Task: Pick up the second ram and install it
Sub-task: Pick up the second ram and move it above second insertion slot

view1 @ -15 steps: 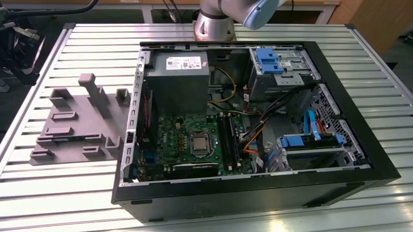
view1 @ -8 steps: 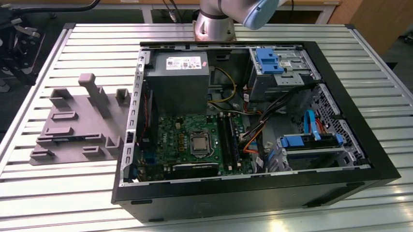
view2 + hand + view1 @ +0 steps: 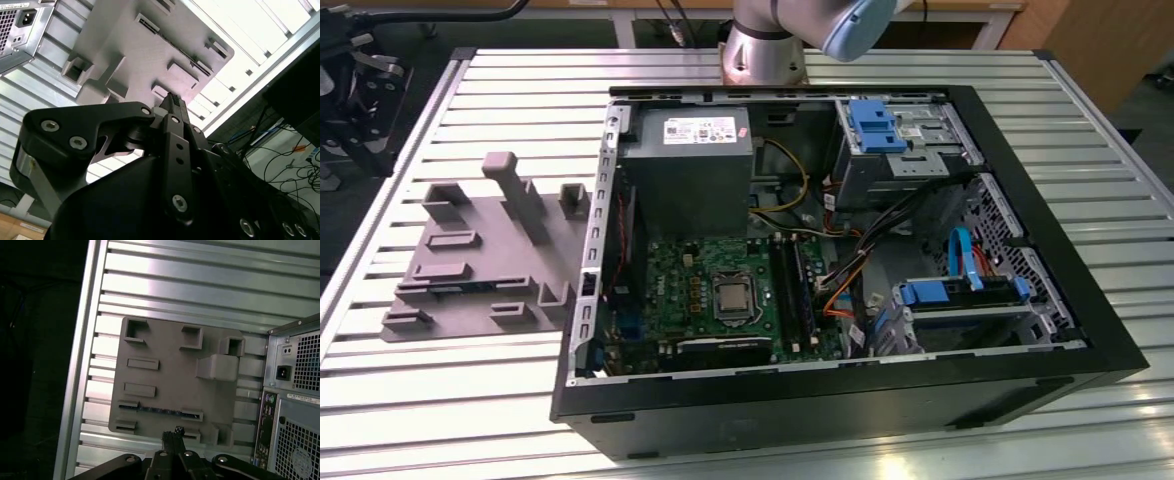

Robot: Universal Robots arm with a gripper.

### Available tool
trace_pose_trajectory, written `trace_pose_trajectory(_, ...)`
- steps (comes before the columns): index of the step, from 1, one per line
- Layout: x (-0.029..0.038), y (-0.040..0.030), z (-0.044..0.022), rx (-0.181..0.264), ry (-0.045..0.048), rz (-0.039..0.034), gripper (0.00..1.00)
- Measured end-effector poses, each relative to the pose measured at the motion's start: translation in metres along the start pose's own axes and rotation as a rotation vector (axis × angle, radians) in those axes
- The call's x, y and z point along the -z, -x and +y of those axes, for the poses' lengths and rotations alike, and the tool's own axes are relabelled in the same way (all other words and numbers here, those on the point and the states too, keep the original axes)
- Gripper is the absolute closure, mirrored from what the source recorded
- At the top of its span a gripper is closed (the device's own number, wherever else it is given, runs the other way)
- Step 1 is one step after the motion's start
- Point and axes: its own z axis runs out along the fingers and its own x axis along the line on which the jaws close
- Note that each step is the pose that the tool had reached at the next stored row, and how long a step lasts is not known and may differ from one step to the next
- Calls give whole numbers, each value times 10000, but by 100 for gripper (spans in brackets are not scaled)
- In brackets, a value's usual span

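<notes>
A: We start with the gripper (image 3: 174,431). What do we have?

B: In the first wrist view we see its fingers (image 3: 168,445) pressed together, tip against tip, with nothing between them. The second wrist view gives us the gripper (image 3: 172,98) from behind: one narrow black tip, and no gap that we can make out.

A: So it's empty. Is it touching anything?

B: No. We see it hanging clear above the grey holder (image 3: 165,360), pointing down at it.

A: And the ram (image 3: 160,410)?

B: We find it in the holder, standing on its long edge between two end brackets. It's a thin dark strip with a row of chips. In the first wrist view the fingertips line up just beside it, though well above. In the exterior view the ram (image 3: 454,290) shows as a dark line at the lower left of the holder (image 3: 480,250), which lies to the exterior view's left of the open case (image 3: 854,400).

A: What about the arm?

B: We catch its grey base column (image 3: 761,50) at the top centre of the exterior view, behind the case. A blue-capped joint (image 3: 861,25) beside it is cut off by the top edge.

A: And the setting?

B: Holder and case both sit on the slatted metal table (image 3: 1067,130). The holder's tall post (image 3: 215,367) stands well apart from the ram, on the case's side.
</notes>
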Motion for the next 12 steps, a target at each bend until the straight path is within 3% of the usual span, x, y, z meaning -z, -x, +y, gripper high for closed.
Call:
trace_pose_trajectory(7,0,0,0,69,0,3,89)
trace_pose_trajectory(12,-1,-1,-1,542,-2,20,89)
